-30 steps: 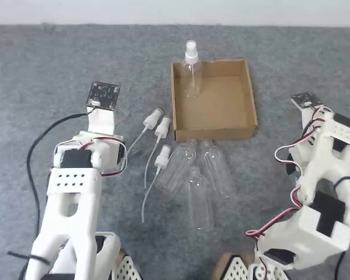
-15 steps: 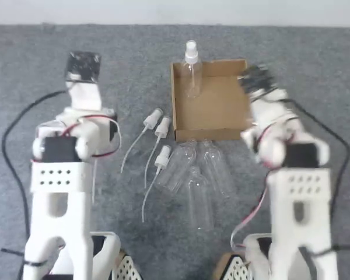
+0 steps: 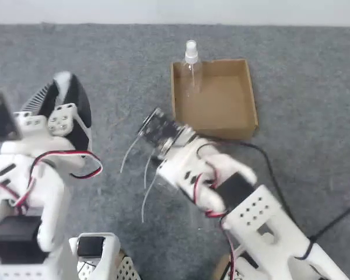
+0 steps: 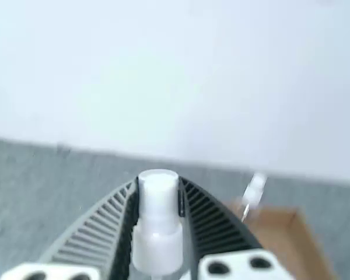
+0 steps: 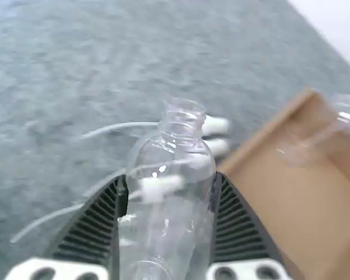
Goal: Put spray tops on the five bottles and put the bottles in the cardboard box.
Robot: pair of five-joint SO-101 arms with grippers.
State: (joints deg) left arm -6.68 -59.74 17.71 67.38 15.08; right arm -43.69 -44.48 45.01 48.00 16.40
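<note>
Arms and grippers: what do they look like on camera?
The left arm and right arm are white plastic with black servo blocks and looped red, white and black wires. The left gripper and right gripper are black and ribbed, on white bases.

grey carpet, brown box, clear bottle, white spray top

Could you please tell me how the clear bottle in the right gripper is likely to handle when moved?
The clear bottle looks empty and thin-walled, so it is probably light and may dent under a hard squeeze. Its smooth round body sits between the ribbed jaws of the right gripper, so it could slip or twist.
</note>
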